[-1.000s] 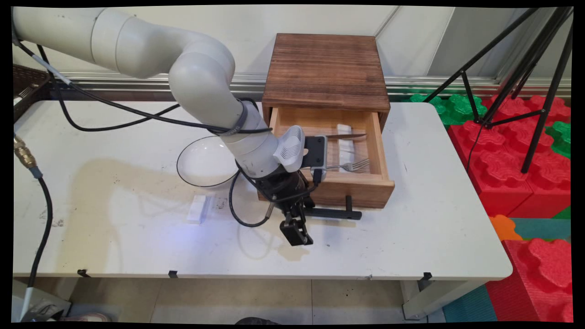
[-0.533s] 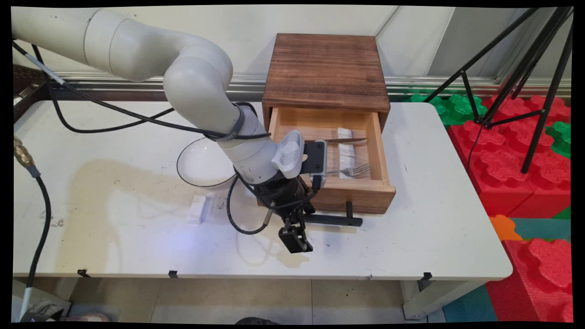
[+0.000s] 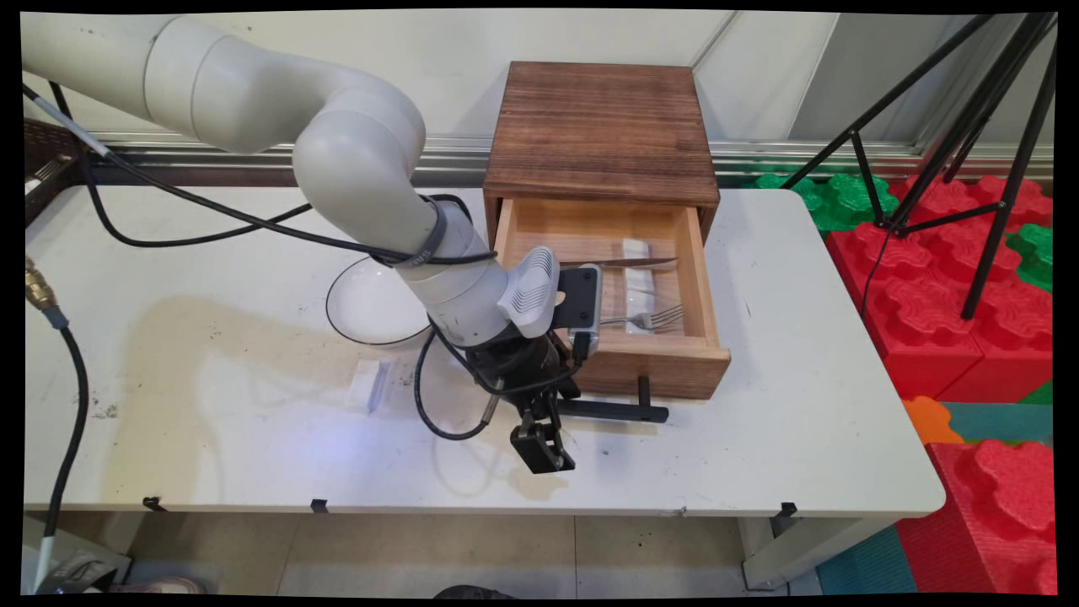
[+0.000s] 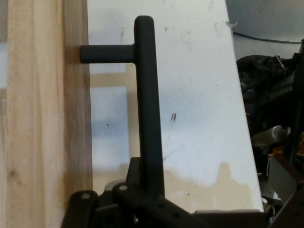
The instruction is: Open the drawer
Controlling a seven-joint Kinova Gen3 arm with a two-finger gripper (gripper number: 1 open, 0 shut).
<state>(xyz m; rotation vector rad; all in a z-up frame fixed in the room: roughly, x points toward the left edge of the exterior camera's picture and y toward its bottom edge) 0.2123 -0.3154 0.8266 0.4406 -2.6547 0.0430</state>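
Observation:
My gripper (image 3: pixel 546 426) is down at the table's near side, open at the left end of the black bar handle (image 3: pixel 620 411) of a light wooden drawer (image 3: pixel 653 371). The drawer stands pulled out of a dark wooden cabinet (image 3: pixel 600 126). Inside it lie a fork (image 3: pixel 649 319) and a knife (image 3: pixel 632 262). In the hand view the handle (image 4: pixel 147 95) runs up from the gripper's linkage (image 4: pixel 142 199), with the drawer front (image 4: pixel 42 118) along the left.
A white bowl (image 3: pixel 371 303) sits on the table left of the drawer, partly behind the arm. A small white block (image 3: pixel 368 386) lies nearer the front. Black tripod legs (image 3: pixel 969 152) and red foam blocks (image 3: pixel 969 278) stand right of the table.
The gripper has moved toward the table's near edge with the handle, and the drawer has slid further out of the cabinet.

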